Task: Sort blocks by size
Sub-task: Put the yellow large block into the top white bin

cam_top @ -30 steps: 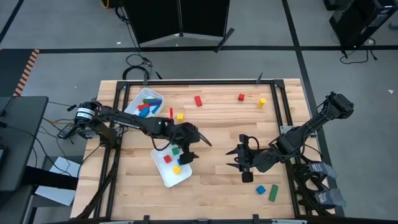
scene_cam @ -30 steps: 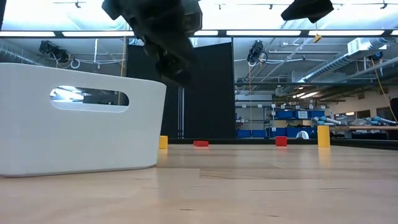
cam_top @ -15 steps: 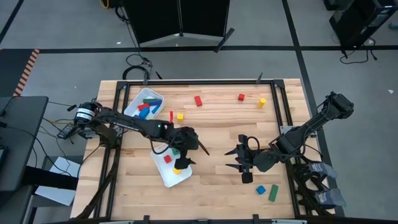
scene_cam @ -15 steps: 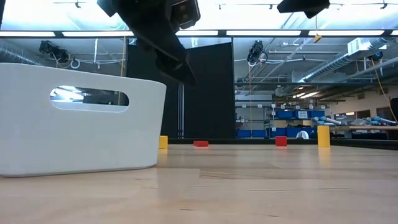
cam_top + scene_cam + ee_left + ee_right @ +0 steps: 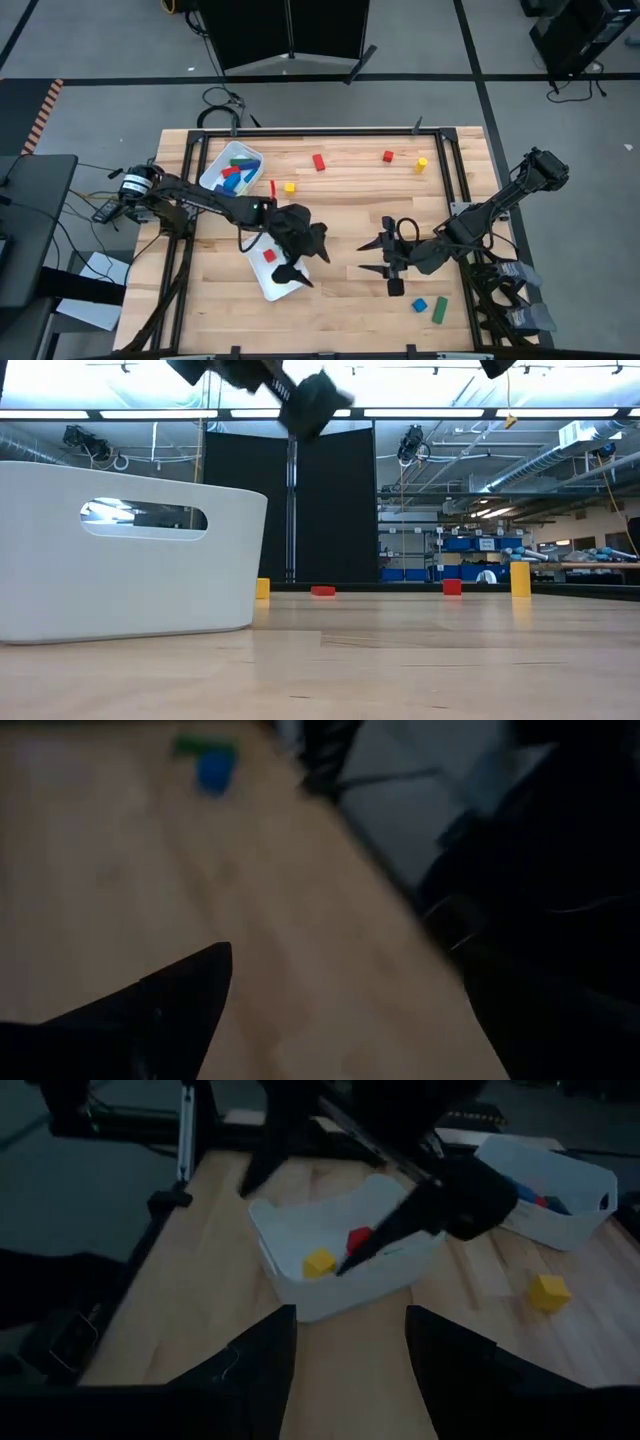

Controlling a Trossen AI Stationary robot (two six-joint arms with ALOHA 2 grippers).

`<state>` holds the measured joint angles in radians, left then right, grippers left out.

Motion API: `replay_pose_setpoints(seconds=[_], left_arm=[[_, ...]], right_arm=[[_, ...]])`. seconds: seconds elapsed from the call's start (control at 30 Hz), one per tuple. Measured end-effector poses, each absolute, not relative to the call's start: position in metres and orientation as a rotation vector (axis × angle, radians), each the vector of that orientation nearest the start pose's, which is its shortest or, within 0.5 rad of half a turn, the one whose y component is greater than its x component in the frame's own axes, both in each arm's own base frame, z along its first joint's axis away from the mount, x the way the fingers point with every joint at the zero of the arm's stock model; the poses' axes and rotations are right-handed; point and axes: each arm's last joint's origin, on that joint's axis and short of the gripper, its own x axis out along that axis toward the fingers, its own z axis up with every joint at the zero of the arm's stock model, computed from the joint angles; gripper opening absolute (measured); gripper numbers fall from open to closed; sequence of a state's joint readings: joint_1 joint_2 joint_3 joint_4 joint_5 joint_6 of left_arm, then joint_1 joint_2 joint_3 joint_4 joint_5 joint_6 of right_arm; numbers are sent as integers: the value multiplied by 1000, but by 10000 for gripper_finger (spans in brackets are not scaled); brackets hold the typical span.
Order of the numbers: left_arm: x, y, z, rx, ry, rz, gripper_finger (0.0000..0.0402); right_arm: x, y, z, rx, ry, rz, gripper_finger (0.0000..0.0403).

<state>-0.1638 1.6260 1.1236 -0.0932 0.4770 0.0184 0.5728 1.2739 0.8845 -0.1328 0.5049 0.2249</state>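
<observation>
Wooden slat table [image 5: 340, 190] with scattered blocks [image 5: 319, 162]; left tool [image 5: 305, 262] spread wide, right tool [image 5: 374, 257] parted, empty.

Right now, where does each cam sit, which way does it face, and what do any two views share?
High: overhead, straight down on the table; both arms, left gripper above the near tray.
Low: table height, facing the room; tray wall, arm overhead.
Left wrist: blurred; own finger, blue block.
Right wrist: own fingers, facing that tray.
Shared: high and right wrist both show the yellow cube.
</observation>
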Motion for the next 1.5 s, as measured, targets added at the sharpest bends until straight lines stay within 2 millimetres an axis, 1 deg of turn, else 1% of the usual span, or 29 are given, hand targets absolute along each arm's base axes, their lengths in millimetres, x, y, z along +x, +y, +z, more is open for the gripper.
replay_pose_setpoints(seconds=[0.1, 0.2, 0.33, 0.53, 0.63, 0.83, 1.0, 1.13, 1.33, 1.5], left_arm=[[351, -74, 258, -92, 496, -738, 399], [353, -76, 264, -92, 417, -803, 399], [356, -77, 274, -103, 321, -833, 399], [358, -79, 284, -91, 212, -880, 399], [358, -82, 287, -82, 181, -895, 399], [352, -96, 289, -74, 159, -1042, 399], [348, -106, 294, -39, 98, -1149, 399], [348, -105, 304, -11, -13, -1174, 399], [350, -92, 320, -28, -143, -1135, 399], [353, -80, 325, -84, -157, -1071, 399]], right_arm=[[240, 135, 276, -19, 408, 12, 199], [244, 132, 281, 15, 360, -2, 196], [248, 129, 285, 43, 315, -13, 194], [248, 128, 285, 61, 318, -19, 196], [248, 128, 285, 85, 319, -22, 195], [246, 133, 285, 102, 320, -5, 193], [245, 135, 285, 99, 321, 3, 194], [245, 135, 285, 90, 321, 3, 191], [244, 135, 283, 72, 337, 5, 190], [243, 135, 282, 60, 353, 4, 190]])
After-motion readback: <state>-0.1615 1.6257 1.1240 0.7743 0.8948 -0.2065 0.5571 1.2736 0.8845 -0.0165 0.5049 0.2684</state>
